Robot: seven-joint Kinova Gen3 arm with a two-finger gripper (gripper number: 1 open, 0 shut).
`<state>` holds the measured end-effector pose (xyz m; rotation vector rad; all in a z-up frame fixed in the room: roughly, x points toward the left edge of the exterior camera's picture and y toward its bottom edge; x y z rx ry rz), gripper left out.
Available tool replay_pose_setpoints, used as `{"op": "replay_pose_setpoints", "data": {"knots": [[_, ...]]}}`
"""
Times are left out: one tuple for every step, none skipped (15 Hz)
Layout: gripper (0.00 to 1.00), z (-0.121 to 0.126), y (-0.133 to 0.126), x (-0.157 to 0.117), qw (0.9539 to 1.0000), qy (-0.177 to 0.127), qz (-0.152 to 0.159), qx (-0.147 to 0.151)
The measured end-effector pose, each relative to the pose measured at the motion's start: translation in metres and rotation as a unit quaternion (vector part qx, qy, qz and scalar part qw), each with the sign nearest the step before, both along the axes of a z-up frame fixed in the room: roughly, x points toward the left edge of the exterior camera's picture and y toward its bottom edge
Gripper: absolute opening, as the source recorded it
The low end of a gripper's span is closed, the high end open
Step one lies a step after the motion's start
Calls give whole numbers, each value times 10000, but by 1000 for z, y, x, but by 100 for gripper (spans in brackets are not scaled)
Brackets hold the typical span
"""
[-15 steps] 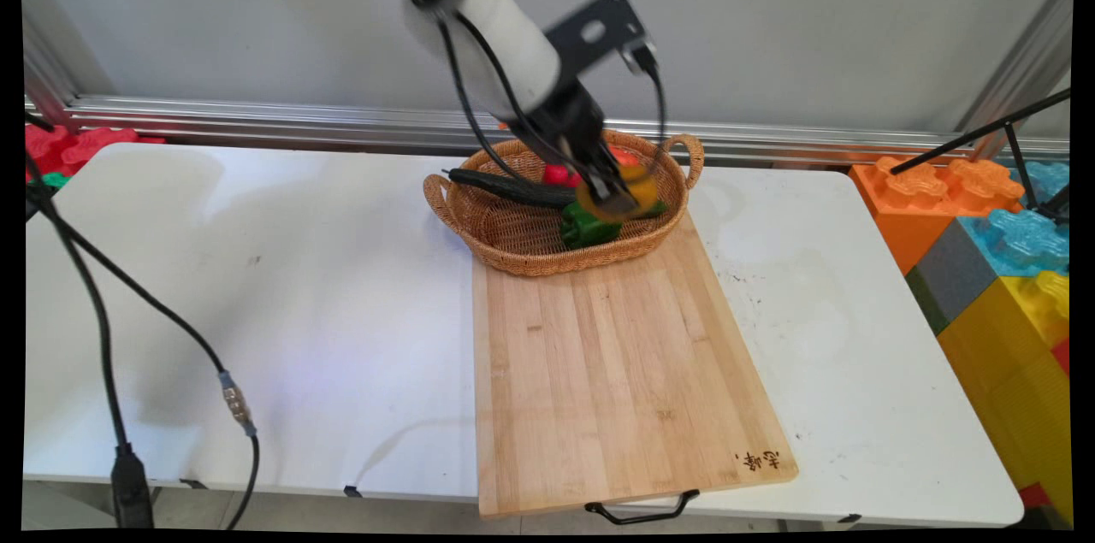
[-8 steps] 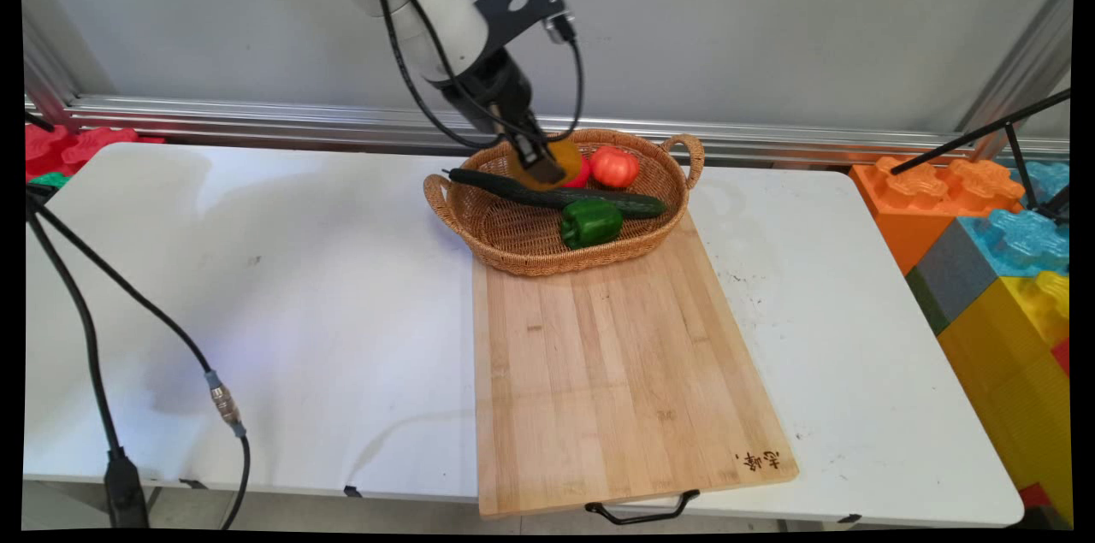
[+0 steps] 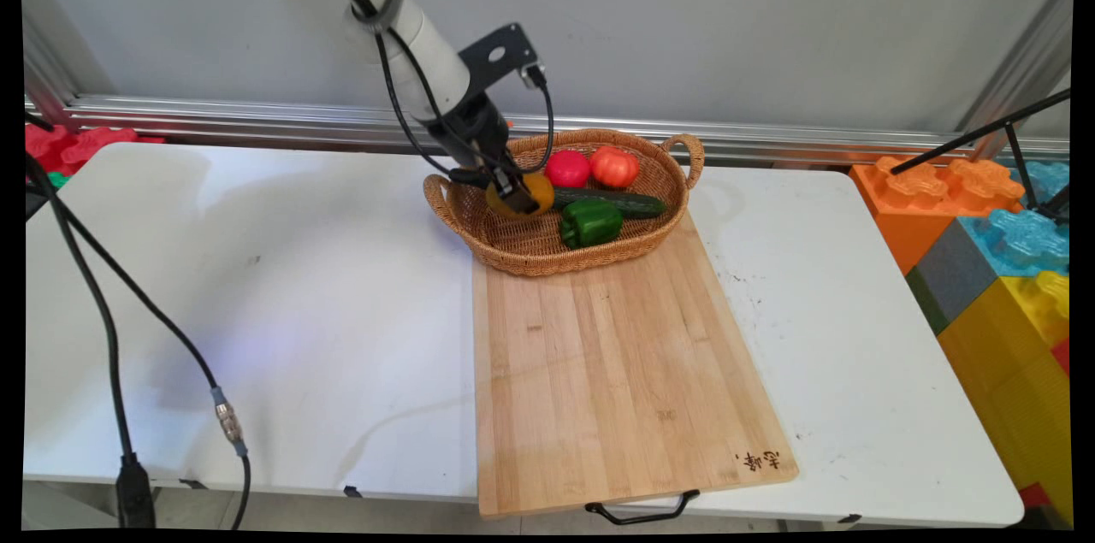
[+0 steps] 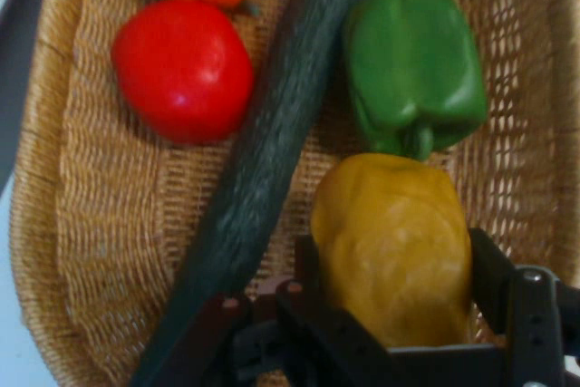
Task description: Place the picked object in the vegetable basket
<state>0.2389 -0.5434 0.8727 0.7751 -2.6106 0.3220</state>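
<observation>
Left to right. Smooth white table (image 3: 257, 286), matte, faintly scuffed, with black cables (image 3: 103, 329) drooping over its near left edge. Could snag if dragged across the top.

Oval wicker basket (image 3: 438, 199), tan, open weave, loop handle at each end, standing partly on table, partly on board. Light by the look of it; likely to shift or tip if a finger or the load catches rim or handle.

Black gripper (image 4: 396, 260), angled down over the basket's left part, clamped on a yellow pepper (image 3: 503, 201) from both sides. Waxy, lumpy, tapering skin, probably plastic and slick: could twist or squirt out of the grip. Cannot tell whether it touches the weave below.

Just beside it, long dark cucumber (image 3: 612, 201), finely ridged, lying along the basket; may roll or get levered if nudged by the pepper or linkage.

Behind that, round glossy red fruit (image 3: 567, 168) and ribbed orange-red tomato (image 3: 614, 166), touching each other. Apt to roll.

In front, blocky green pepper (image 3: 590, 222), lobed, shiny, lying against the cucumber.

Pale bamboo board (image 3: 616, 372), striped grain, flat, black wire handle at the near end.

Far right, stacked chunky blocks (image 3: 1001, 252), studded plastic, well apart.
</observation>
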Motion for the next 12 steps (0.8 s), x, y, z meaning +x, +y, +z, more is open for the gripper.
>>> {"op": "replay_pose_setpoints", "data": {"knots": [[0,-7,-2,3,10000,-12,10,36],[0,-13,-4,5,10000,-23,10,70],[0,-17,-6,7,10000,-25,6,90],[0,-21,-7,8,9999,-24,0,109],[0,-24,-8,9,9999,-19,-15,123],[0,-28,-10,10,9999,-13,-40,131],[0,-30,-11,10,9999,-11,-60,133],[0,-32,-12,11,9999,-10,-85,131],[0,-34,-13,11,9998,-12,-141,137],[100,-35,-14,11,9997,-6,-187,141],[100,-36,-15,10,9997,4,-220,144],[100,-35,-16,8,9996,20,-245,136]]}}
